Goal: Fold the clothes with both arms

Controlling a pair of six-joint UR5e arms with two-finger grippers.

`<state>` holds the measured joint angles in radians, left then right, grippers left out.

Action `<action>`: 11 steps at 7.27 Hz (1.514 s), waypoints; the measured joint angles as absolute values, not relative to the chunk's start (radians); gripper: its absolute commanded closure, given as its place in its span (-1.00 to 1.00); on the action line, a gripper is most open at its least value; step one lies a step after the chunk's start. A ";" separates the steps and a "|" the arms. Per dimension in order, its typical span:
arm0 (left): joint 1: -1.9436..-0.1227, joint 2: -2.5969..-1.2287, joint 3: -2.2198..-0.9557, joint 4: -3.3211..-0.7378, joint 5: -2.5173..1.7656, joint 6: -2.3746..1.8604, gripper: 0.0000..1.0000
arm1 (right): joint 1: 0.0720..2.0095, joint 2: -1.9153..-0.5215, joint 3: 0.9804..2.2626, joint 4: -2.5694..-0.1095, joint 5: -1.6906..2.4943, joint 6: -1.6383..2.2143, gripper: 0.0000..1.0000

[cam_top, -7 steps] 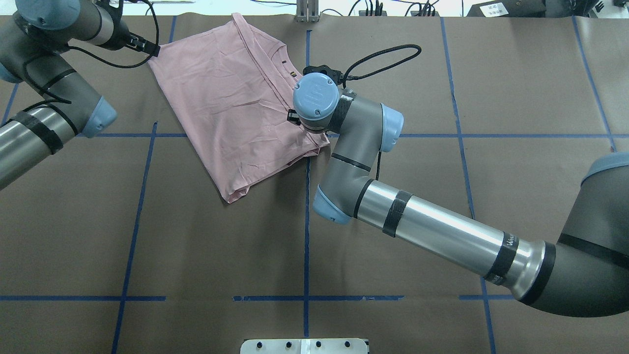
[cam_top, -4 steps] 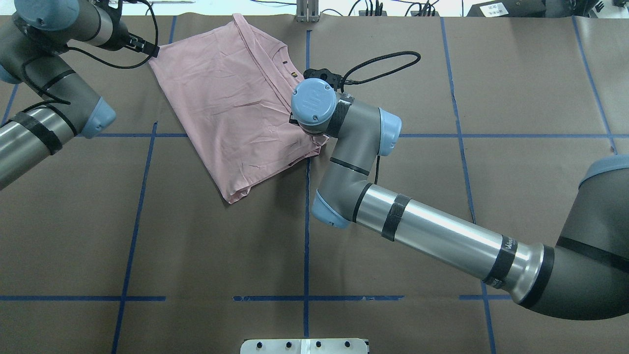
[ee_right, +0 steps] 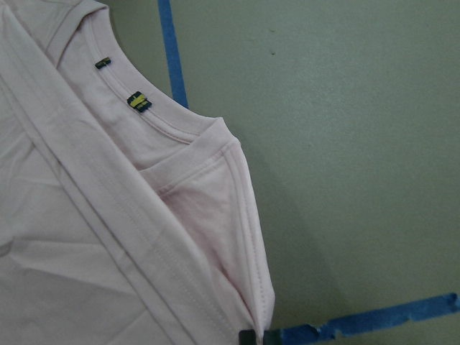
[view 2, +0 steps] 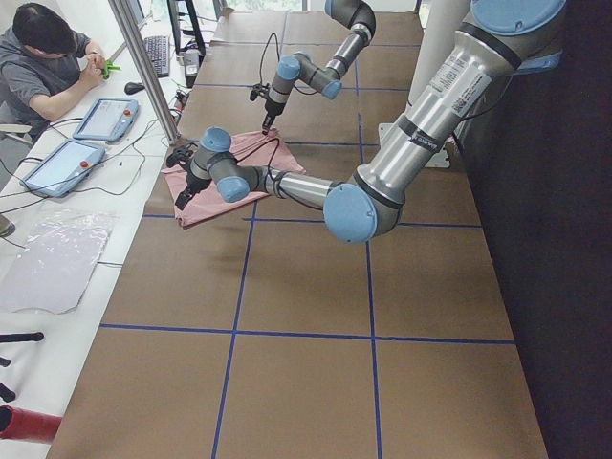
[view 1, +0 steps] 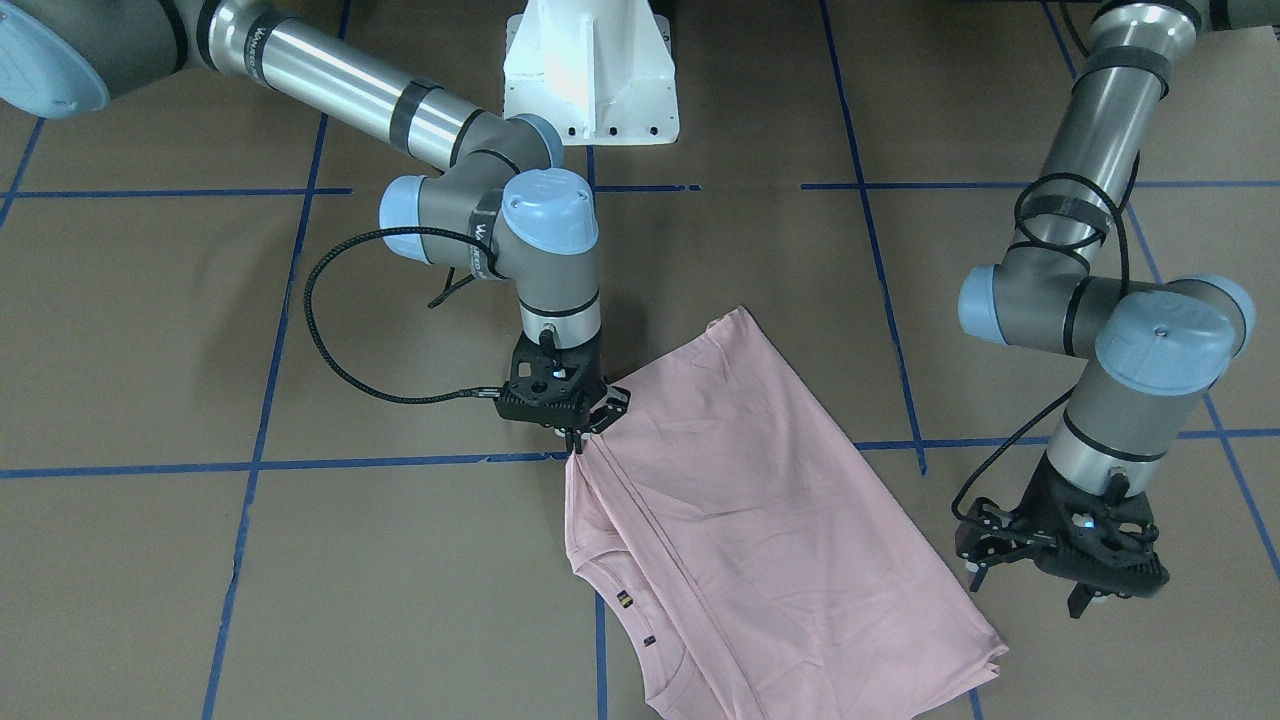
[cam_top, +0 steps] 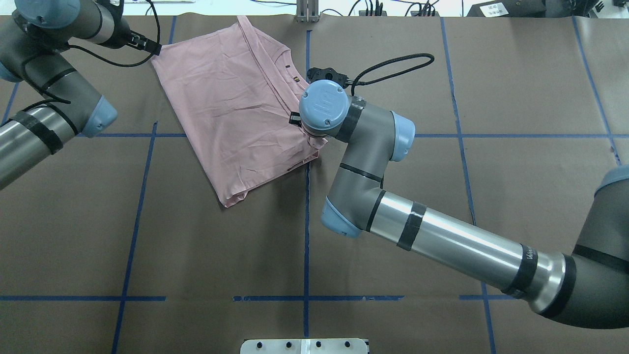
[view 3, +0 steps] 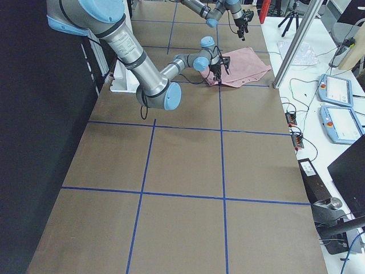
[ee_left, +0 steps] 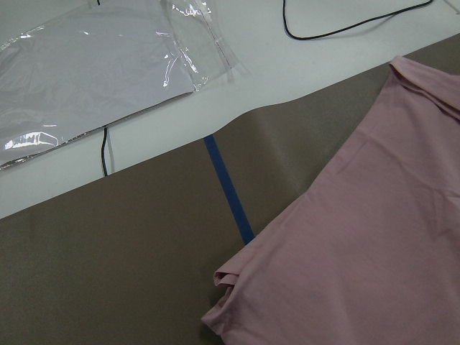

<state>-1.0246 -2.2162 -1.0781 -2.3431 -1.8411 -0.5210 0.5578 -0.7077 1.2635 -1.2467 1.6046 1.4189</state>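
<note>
The pale pink T-shirt [view 1: 760, 520] lies folded on the brown table, its print hidden; it also shows in the overhead view [cam_top: 236, 108]. Two small neck labels [ee_right: 138, 101] show at its collar. My right gripper [view 1: 579, 443] is shut on the shirt's edge by the sleeve and lifts that edge slightly. In the overhead view its wrist hides the fingers. My left gripper [view 1: 1028, 590] is open and empty. It hovers just beside the shirt's far corner [cam_top: 158, 54], apart from the cloth. The left wrist view shows that corner [ee_left: 230, 280] but no fingers.
The white pedestal [view 1: 590, 70] stands at the robot's side of the table. Blue tape lines [cam_top: 306, 236] cross the table. A clear plastic bag [ee_left: 93, 65] lies beyond the far table edge. An operator [view 2: 48, 57] sits there with control tablets [view 2: 100, 117].
My right arm has risen a little with the shirt edge in its grip, so the shirt has turned slightly. The left gripper has stayed in place.
</note>
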 measured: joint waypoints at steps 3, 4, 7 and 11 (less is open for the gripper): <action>-1.013 -2.217 -1.111 -2.340 -1.853 -0.528 -1.00 | 0.440 -0.965 1.629 -1.282 1.491 1.475 1.00; -1.011 -2.217 -1.120 -2.340 -1.873 -0.545 -1.00 | 0.366 -1.050 1.751 -1.308 1.417 1.513 1.00; -0.970 -2.189 -1.244 -2.292 -1.919 -0.670 -1.00 | 0.172 -1.198 1.923 -1.351 1.225 1.619 1.00; -0.711 -1.968 -1.762 -2.088 -1.895 -1.043 -1.00 | 0.093 -1.241 1.970 -1.356 1.144 1.684 1.00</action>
<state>-0.7112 -1.9681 -1.7621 -2.0884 -1.8948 -1.0428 0.0935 -1.2411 1.9704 -1.3558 1.1436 1.6838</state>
